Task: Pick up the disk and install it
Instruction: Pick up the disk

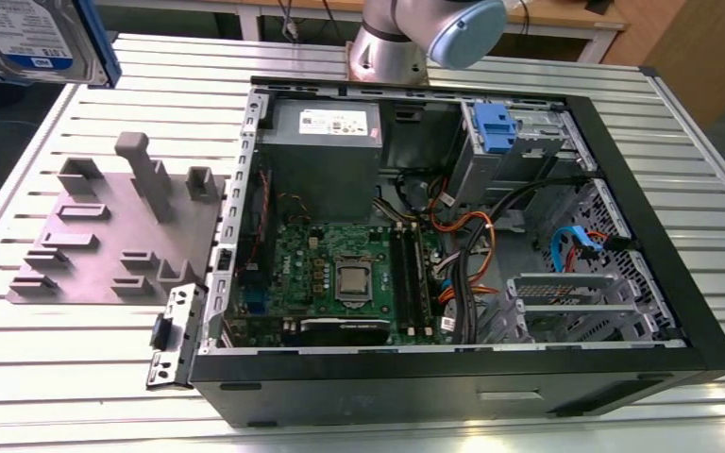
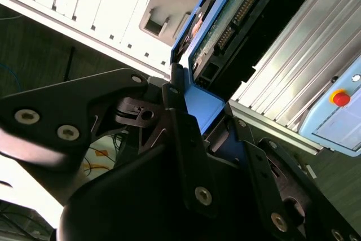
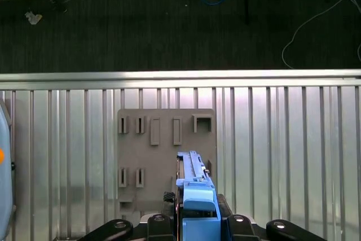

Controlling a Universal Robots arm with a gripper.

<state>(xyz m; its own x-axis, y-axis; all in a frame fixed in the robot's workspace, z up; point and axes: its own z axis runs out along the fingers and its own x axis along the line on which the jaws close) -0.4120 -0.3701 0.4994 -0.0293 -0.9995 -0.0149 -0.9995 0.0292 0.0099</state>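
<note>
Disk hangs in the air at the exterior view's far left, above the slatted table and well apart from the open computer case; a grey fixture plate lies just left of the case. In the second wrist view the gripper is pinched onto the disk's blue rail, with the circuit-board side showing. In the first wrist view the disk stands edge-on in that grip, over the fixture plate.
</note>
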